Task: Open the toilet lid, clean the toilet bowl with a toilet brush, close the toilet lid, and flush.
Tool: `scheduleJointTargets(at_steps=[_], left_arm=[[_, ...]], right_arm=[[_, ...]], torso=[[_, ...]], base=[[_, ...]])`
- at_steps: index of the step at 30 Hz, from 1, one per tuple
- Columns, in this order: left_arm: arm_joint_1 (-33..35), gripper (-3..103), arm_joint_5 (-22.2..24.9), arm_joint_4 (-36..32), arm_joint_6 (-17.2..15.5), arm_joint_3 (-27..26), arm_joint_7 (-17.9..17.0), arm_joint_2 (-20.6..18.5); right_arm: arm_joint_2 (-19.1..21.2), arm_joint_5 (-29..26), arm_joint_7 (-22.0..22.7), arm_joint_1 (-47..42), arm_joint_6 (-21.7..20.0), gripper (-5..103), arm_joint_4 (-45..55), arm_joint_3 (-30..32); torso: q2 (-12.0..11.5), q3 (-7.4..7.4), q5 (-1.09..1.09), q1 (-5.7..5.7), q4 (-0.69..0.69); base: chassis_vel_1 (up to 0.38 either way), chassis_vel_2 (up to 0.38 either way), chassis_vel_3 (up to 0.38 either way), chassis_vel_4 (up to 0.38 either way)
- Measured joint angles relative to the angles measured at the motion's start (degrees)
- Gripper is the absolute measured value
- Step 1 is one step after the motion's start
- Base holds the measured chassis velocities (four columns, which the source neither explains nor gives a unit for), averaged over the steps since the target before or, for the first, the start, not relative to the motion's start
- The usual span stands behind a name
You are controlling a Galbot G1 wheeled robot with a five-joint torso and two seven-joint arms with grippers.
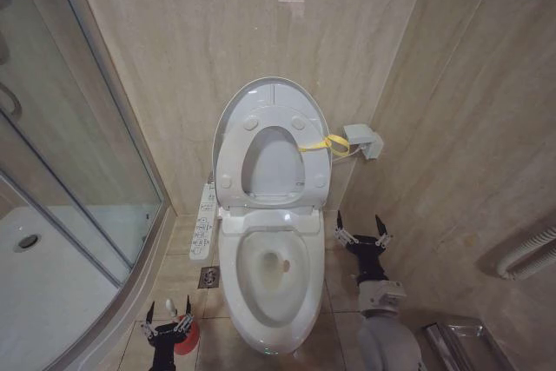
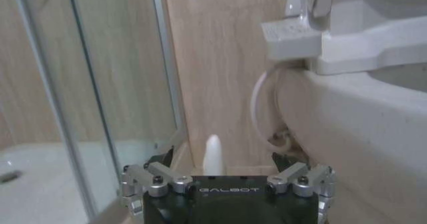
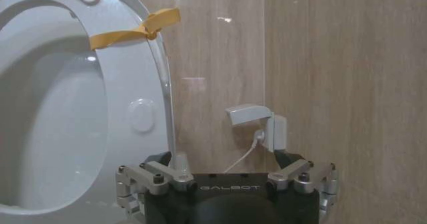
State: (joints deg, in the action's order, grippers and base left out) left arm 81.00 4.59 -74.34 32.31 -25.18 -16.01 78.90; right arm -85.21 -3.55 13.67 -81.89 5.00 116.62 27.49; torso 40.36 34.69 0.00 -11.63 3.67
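Observation:
The toilet lid (image 1: pixel 270 96) stands raised against the wall with the ring seat (image 1: pixel 231 162) up in front of it and a yellow strap (image 1: pixel 325 144) at its right edge. Below them the toilet bowl (image 1: pixel 300 288) lies uncovered. Low at the bowl's left, my left gripper (image 1: pixel 167 314) is open at the toilet brush, whose white handle (image 1: pixel 188 305) rises from a red holder cup (image 1: pixel 188 339). In the left wrist view the handle tip (image 2: pixel 213 153) stands between the spread fingers of that gripper (image 2: pixel 223 159). My right gripper (image 1: pixel 359 220) hangs open and empty right of the toilet. In its wrist view the right gripper (image 3: pixel 227 166) faces the seat edge (image 3: pixel 137 116) and the strap (image 3: pixel 133 28).
A curved glass shower enclosure (image 1: pixel 95 171) with a white tray (image 1: pixel 43 284) fills the left. A control panel (image 1: pixel 204 223) juts from the toilet's left side. A wall outlet box (image 1: pixel 364 140) with a cable sits right of the lid. A corrugated hose (image 1: pixel 526 254) and tiled walls close the right.

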Motion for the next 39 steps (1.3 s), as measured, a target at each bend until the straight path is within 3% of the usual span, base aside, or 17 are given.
scheduleJointTargets(at_steps=[11, 20, 21, 27, 28, 37, 38, 39], left_arm=[[-4.4, 99, 4.5, 5.8, -2.9, 1.2, 4.7, -0.9], [-6.3, 99, 4.5, 9.7, -2.0, 0.9, 6.6, -1.0], [-6.4, 92, 4.5, 10.1, -1.8, 0.8, 6.9, -0.9], [-6.9, 92, 4.3, 11.8, 0.1, -0.1, 9.5, -1.0], [-6.9, 64, 4.3, 12.0, 0.4, -0.2, 9.7, -1.1], [-5.9, 64, 4.1, 10.5, 1.5, -0.7, 10.1, -1.2], [-5.3, 32, 4.2, 9.4, 1.5, -0.7, 9.9, -1.1], [-4.4, 32, 4.2, 7.9, 1.5, -0.7, 9.7, -1.1]], right_arm=[[0.0, 0.0, 0.0, 0.0, 0.0, 100, 0.0, 0.0], [0.0, 0.0, 0.0, 0.0, 0.0, 100, 0.0, 0.0], [0.0, 0.0, 0.0, 0.0, 0.0, 100, 0.0, 0.0], [0.0, 0.0, 0.0, 0.0, 0.0, 100, 0.0, 0.0], [0.0, 0.0, 0.0, 0.0, 0.0, 100, 0.0, 0.0], [0.0, 0.0, 0.0, 0.0, 0.0, 100, 0.0, 0.0], [0.0, 0.0, 0.0, 0.0, 0.0, 100, 0.0, 0.0], [0.0, 0.0, 0.0, 0.0, 0.0, 100, 0.0, 0.0]], torso=[[0.0, 0.00, 0.00, 0.00, 0.00], [0.0, 0.00, 0.00, 0.00, 0.01], [0.0, 0.00, 0.00, 0.00, 0.01], [0.0, 0.00, 0.00, 0.00, 0.00], [0.0, 0.00, 0.00, 0.00, 0.00], [0.0, 0.00, 0.00, 0.00, 0.00], [0.0, 0.00, 0.00, 0.00, 0.01], [0.0, 0.00, 0.00, 0.00, 0.01]], base=[[0.000, 0.000, 0.000, 0.000], [0.000, 0.000, 0.000, 0.000], [0.000, 0.000, 0.000, 0.000], [0.000, 0.000, 0.000, 0.000], [0.000, 0.000, 0.000, 0.000], [0.000, 0.000, 0.000, 0.000], [0.000, 0.000, 0.000, 0.000], [0.000, 0.000, 0.000, 0.000]])
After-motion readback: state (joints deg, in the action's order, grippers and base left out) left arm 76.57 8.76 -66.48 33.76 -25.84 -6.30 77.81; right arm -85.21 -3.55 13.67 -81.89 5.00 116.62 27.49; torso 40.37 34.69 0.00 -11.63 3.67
